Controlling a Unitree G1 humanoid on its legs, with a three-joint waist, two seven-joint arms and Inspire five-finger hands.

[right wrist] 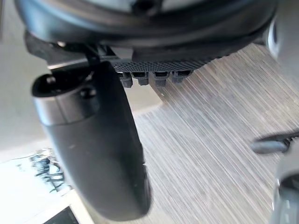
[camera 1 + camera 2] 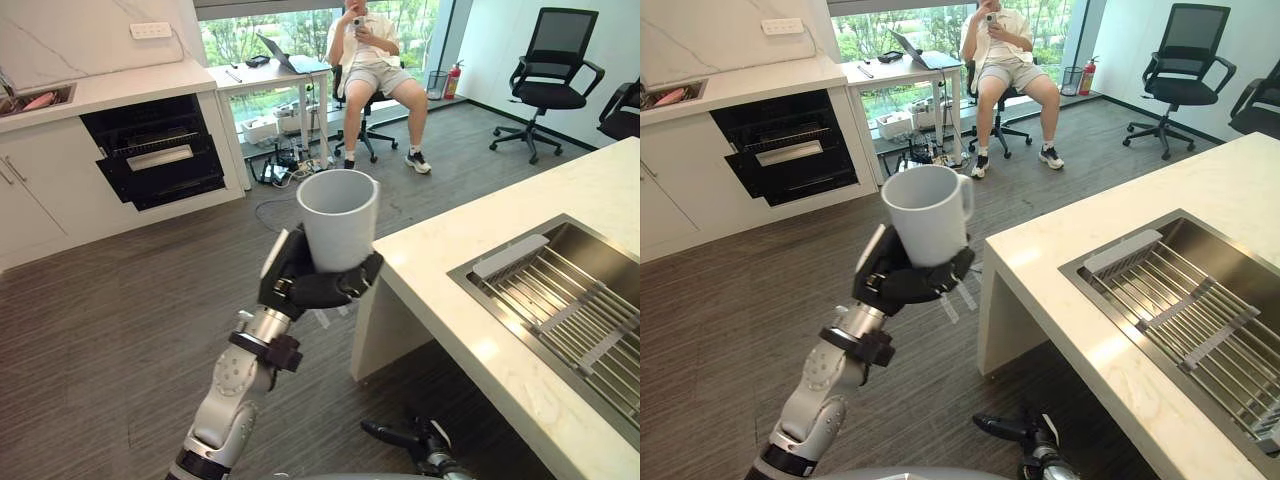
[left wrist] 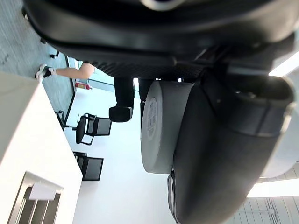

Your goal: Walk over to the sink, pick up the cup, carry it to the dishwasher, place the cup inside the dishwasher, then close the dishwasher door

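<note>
Holding one white cup point(image 2: 338, 215) upright, the left hand point(image 2: 310, 285) has its fingers curled around the lower part of it, raised above the floor point(image 2: 120, 330) just beside the corner of the desk point(image 2: 450, 250), which has one sink point(image 2: 600, 250). One dishwasher point(image 2: 160, 155) stands open far behind, one person point(image 2: 375, 55) sits beyond it, and two empty office chairs point(image 2: 550, 70) point(image 2: 622, 110) stand at the right. The right hand point(image 2: 405, 437) is low near the floor; it is open.
</note>
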